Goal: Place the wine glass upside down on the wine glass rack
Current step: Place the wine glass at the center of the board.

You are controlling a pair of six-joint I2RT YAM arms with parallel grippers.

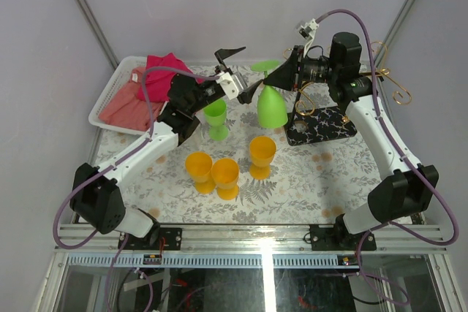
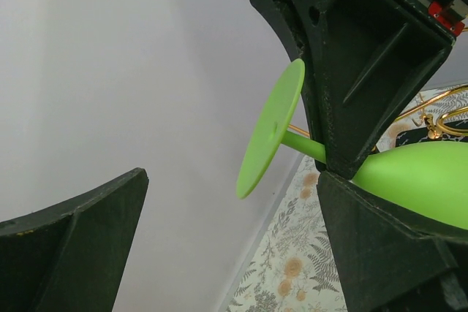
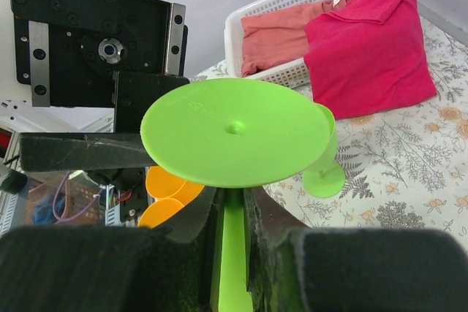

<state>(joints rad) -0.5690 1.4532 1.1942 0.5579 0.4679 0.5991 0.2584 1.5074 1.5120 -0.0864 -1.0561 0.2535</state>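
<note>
My right gripper (image 1: 280,78) is shut on the stem of a green wine glass (image 1: 271,107) and holds it upside down above the table, foot up. In the right wrist view the stem (image 3: 234,253) is pinched between the pads below the round foot (image 3: 234,133). My left gripper (image 1: 239,72) is open and empty just left of the glass, its jaws either side of the foot (image 2: 270,129) without touching. The rack's black veined base (image 1: 322,126) and gold wire arms (image 1: 387,82) stand behind the right gripper; its pole is mostly hidden by the arm.
A second green glass (image 1: 215,118) stands upright under the left arm. Three orange goblets (image 1: 225,177) stand in the middle front. A white basket (image 1: 110,96) with red and pink cloths (image 1: 164,67) sits at the back left.
</note>
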